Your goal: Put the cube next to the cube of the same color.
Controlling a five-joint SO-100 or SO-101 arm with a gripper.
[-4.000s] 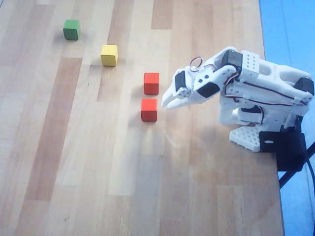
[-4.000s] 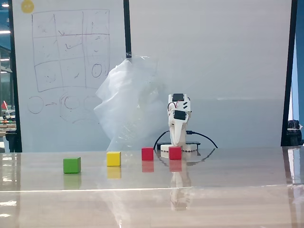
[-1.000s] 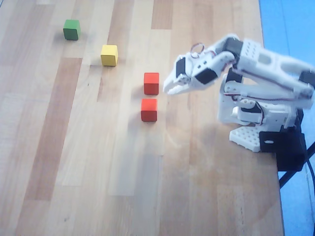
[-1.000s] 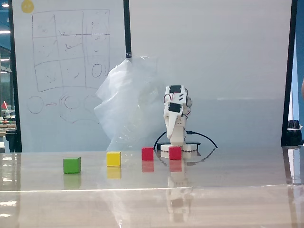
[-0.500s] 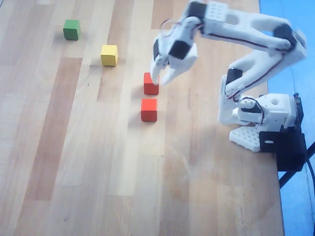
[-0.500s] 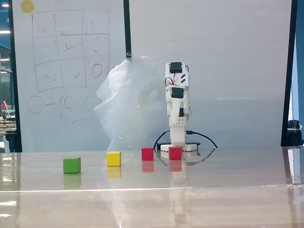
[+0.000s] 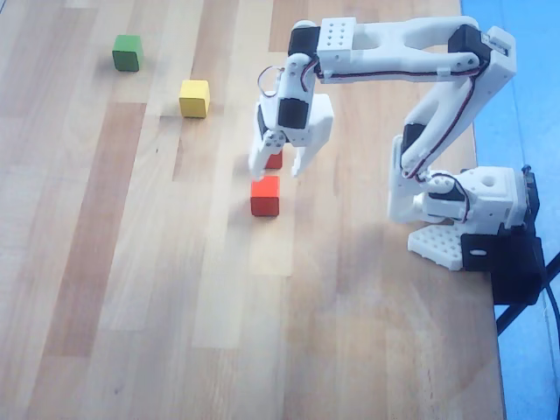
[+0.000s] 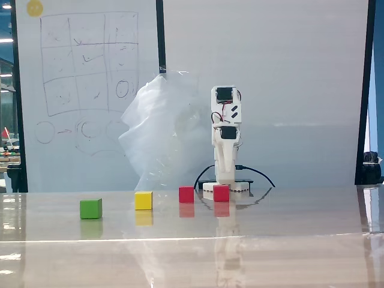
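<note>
So the white arm is stretched out over the wooden table with its gripper pointing down, jaws spread wide and not holding anything. In the overhead view the two fingertips straddle one red-orange cube, which is mostly hidden under the gripper body, only a sliver of it peeks out between the fingers. I can't tell from above whether the fingers actually touch it or just hang over it.

The other red-orange cube sits just at 6 o'clock from the covered one, close but with a small gap, and it's fully in the open. In the fixed view both show up side by side on the glossy table: one red cube and the second at its 3 o'clock, right in front of the arm's base. The gripper's tips aren't clear from that side.

The yellow cube is off at about 10 o'clock from the red pair, and the green cube is farther out the same way, well apart. There's a whiteboard with a sketched grid behind everything.
</note>
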